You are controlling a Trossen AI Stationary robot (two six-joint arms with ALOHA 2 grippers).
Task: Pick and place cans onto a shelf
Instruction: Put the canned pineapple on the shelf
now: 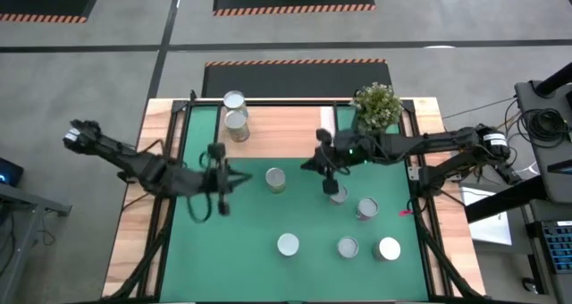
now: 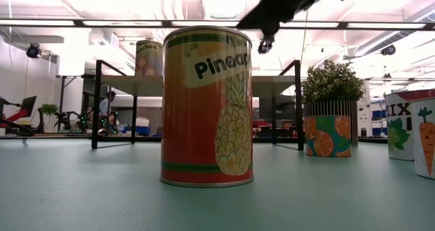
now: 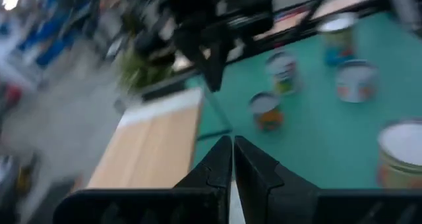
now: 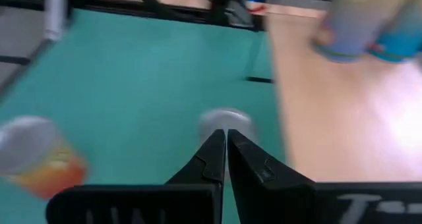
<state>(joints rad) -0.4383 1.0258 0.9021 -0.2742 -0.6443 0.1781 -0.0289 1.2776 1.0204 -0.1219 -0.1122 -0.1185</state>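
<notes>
The light-wood shelf (image 1: 286, 130) stands at the mat's far edge, with two cans (image 1: 235, 101) (image 1: 237, 125) on its left end. Several cans stand upright on the green mat: one near the shelf (image 1: 275, 179), two to its right (image 1: 337, 194) (image 1: 366, 207), and three in a near row (image 1: 288, 244) (image 1: 347, 247) (image 1: 389, 249). The pineapple can (image 2: 206, 105) fills the low view. My left gripper (image 1: 239, 176) (image 3: 232, 151) is shut and empty, left of the can near the shelf. My right gripper (image 1: 309, 165) (image 4: 225, 141) is shut and empty, raised above the mat to that can's right.
A potted green plant (image 1: 377, 105) stands at the shelf's right end and shows in the low view (image 2: 330, 88). The shelf's black legs (image 2: 97, 105) rise from the mat. Open mat lies at the near left (image 1: 223, 250).
</notes>
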